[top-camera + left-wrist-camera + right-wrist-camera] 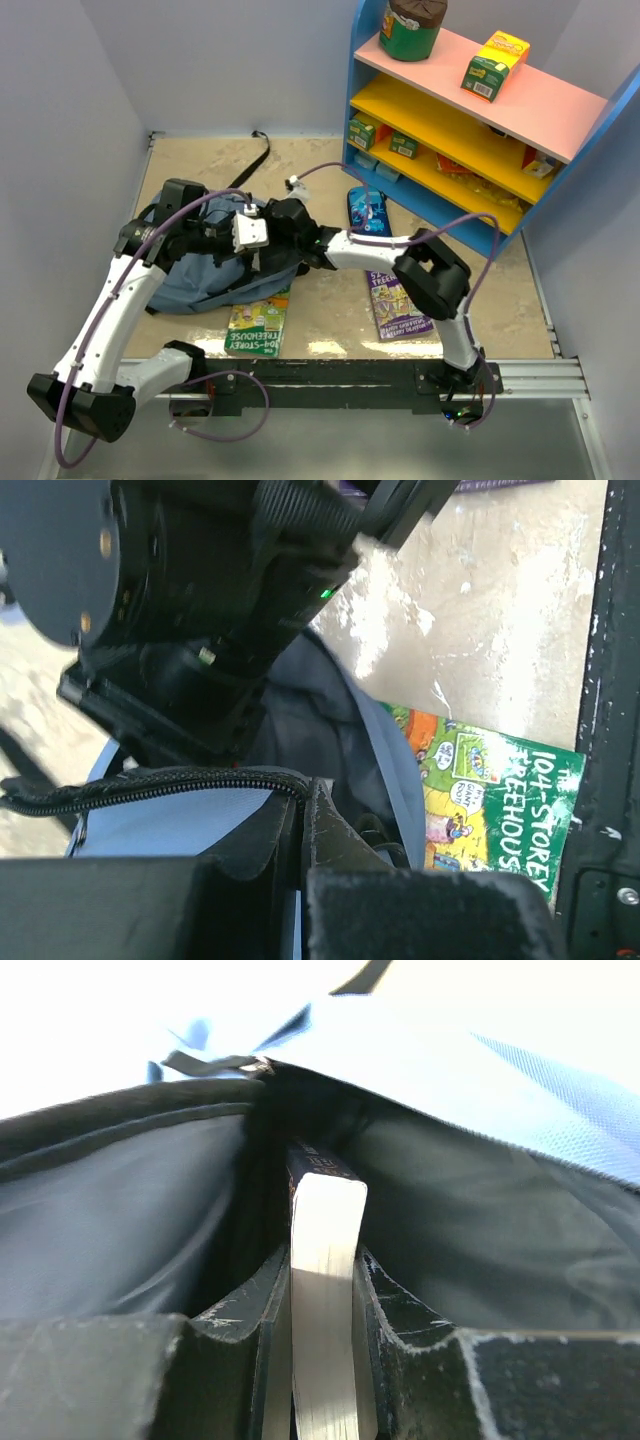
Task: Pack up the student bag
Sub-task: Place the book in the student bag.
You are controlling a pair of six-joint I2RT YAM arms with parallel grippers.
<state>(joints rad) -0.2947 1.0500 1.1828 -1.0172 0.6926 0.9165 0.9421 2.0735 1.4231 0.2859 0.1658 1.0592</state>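
- The left tool (300, 830) is pinched tight on the zippered rim of the student bag (190, 280), a fold of the fabric caught between its 2 fingers.
- The student bag, slate-blue and soft, lies on the counter (330, 300) at about 9 o'clock, its mouth facing 3 o'clock with both arms meeting there.
- A green book (257, 328) lies flat at the bag's 5 o'clock; the bag overlaps its far end.
- The right tool (320, 1270) is inside the bag's mouth, closed part-way on a book (325, 1230) held with its white page edge toward the wrist camera and grey lining on both sides.
- A purple book (398, 305) lies flat at about 4 o'clock on the counter.
- A small dark-blue pencil case (366, 212) sits at its 11 o'clock, apart from it.
- A coloured shelf (560, 110) stands at 2 o'clock, with boxes on its boards.
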